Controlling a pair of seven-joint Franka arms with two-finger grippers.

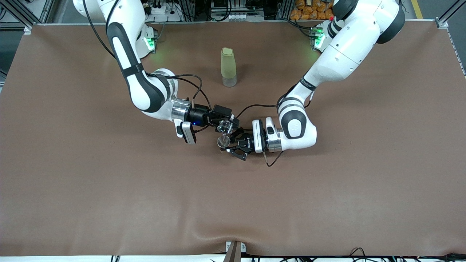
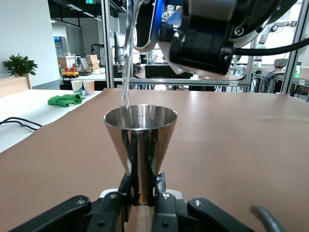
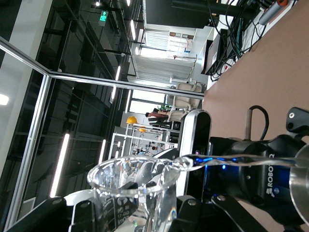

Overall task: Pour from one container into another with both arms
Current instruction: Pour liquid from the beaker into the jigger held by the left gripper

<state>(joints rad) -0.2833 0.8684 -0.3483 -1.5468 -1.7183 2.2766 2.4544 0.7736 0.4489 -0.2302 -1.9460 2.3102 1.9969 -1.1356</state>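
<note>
Over mid-tabletop, the right gripper (image 1: 225,125), jaws clamped on a tilted glass beaker (image 3: 133,193), pours a thin stream into a steel jigger (image 2: 140,140) at its six o'clock, clamped by the left gripper (image 1: 231,145) at its narrow waist; both look slippery, the glass fragile.

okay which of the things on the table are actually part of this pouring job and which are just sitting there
In use:
- right gripper, shut on the tipped clear glass beaker
- left gripper, shut on the steel measuring cup, upright under the stream

Just sitting there:
- tall pale green bottle, standing farther from the front camera, untouched
- brown table cover
</note>
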